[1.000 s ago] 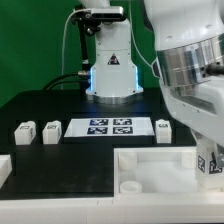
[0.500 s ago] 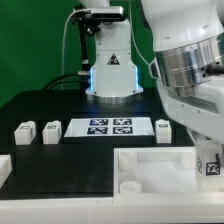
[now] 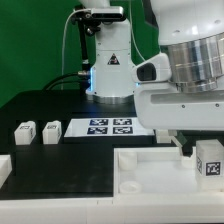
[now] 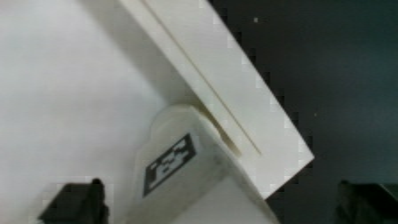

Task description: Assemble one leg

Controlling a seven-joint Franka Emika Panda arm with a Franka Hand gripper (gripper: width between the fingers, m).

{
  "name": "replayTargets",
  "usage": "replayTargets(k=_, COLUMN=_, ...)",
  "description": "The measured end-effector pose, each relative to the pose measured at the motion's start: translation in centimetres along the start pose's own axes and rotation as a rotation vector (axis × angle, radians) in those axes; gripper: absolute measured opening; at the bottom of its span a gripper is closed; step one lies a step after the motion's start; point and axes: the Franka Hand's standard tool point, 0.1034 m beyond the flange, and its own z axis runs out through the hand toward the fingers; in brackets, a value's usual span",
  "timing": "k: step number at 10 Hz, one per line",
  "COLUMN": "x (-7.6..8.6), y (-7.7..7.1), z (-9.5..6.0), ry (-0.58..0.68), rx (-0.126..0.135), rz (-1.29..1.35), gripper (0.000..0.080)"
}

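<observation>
One leg (image 3: 209, 160), a small white block with a square tag, stands at the near right corner of the large white panel (image 3: 150, 160). My gripper (image 3: 207, 148) is over it, jaws either side. In the wrist view the leg (image 4: 187, 165) sits against the panel's raised rim (image 4: 205, 70), and a gap shows between it and each dark fingertip (image 4: 75, 203), so my gripper (image 4: 219, 205) is open around it. Two more legs (image 3: 24, 132) (image 3: 51, 130) stand on the black table on the exterior view's left.
The marker board (image 3: 110, 127) lies flat behind the panel. Another white part (image 3: 4, 168) lies at the exterior view's left edge. The robot's base (image 3: 112, 65) stands at the back. My arm hides the table on the right.
My wrist has turned about a quarter turn, so the hand now shows broadside. The leg stays at the panel's corner and its tag is now fully in view.
</observation>
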Motion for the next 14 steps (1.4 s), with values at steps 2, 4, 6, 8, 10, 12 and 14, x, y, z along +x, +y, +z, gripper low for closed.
replayTargets(k=2, x=0.35, y=0.13, z=-0.14, ry=0.013, rx=-0.030, rz=-0.303, gripper=0.0649)
replayTargets(k=4, x=0.57, y=0.11, z=-0.16, ry=0.017, rx=-0.036, rz=-0.397, gripper=0.0649)
replayTargets(k=6, x=0.53, y=0.08, z=-0.13, ry=0.017, rx=-0.033, rz=-0.341, gripper=0.0518)
replayTargets(k=8, x=0.62, y=0.23, z=-0.13, ry=0.021, rx=-0.033, rz=-0.150, gripper=0.0304)
replayTargets(k=10, x=0.72, y=0.41, z=-0.12, ry=0.024, rx=-0.028, rz=0.122, gripper=0.0304)
replayTargets(k=12, x=0.62, y=0.50, z=-0.07, ry=0.025, rx=-0.021, rz=0.473, gripper=0.0304)
replayTargets(k=14, x=0.51, y=0.66, z=-0.01, ry=-0.026, rx=0.032, rz=0.888, gripper=0.0304)
